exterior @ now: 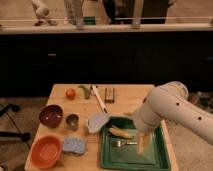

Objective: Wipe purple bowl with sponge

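- The gripper (pixel 142 144), jaws spread and empty, hangs over the green tray (pixel 161 150), well apart from the sponge (pixel 74 145) lying front-left.
- The purple bowl (pixel 51 115) sits behind the orange bowl (pixel 45 151) (an easy mix-up); reaching across could clip the scoop (pixel 96 121).

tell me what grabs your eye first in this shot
The big white arm at the right, its tool hanging open and empty over the green tray that holds a banana and a fork. Next, the bright orange bowl at the front left corner of the table, with the sponge beside it and the purple bowl behind.
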`<state>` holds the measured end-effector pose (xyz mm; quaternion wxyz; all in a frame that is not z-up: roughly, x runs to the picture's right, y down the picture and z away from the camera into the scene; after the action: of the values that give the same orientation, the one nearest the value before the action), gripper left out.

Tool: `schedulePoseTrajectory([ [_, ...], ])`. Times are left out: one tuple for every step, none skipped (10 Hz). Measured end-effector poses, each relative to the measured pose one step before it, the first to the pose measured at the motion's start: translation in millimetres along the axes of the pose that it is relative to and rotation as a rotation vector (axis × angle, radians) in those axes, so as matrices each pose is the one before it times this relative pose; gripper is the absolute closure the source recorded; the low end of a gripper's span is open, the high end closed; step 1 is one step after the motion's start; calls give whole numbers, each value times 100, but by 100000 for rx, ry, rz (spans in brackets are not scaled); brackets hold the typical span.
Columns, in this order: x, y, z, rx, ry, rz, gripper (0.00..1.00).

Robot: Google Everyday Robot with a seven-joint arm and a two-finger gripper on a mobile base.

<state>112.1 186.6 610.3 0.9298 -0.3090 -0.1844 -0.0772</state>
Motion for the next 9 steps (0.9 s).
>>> schedulePoseTrajectory([
  [-745, -108, 714, -735, -527, -311, 6],
  [-1422, -209, 1136, -775, -649, 194, 6],
  [-1379, -262, 909, -284, -617, 526, 6],
  [-2082, -445, 1290, 197, -1095, 1526, 6],
  [-2156, -351, 1495, 1258, -2105, 4239, 6],
  [-1240, 6, 1181, 984, -2142, 4646, 6],
  [-738, 84, 777, 693, -1636, 3262, 6],
  [-763, 232, 1149, 550, -2298, 3900, 6],
  [-958, 327, 1367, -590, -2228, 2425, 6],
])
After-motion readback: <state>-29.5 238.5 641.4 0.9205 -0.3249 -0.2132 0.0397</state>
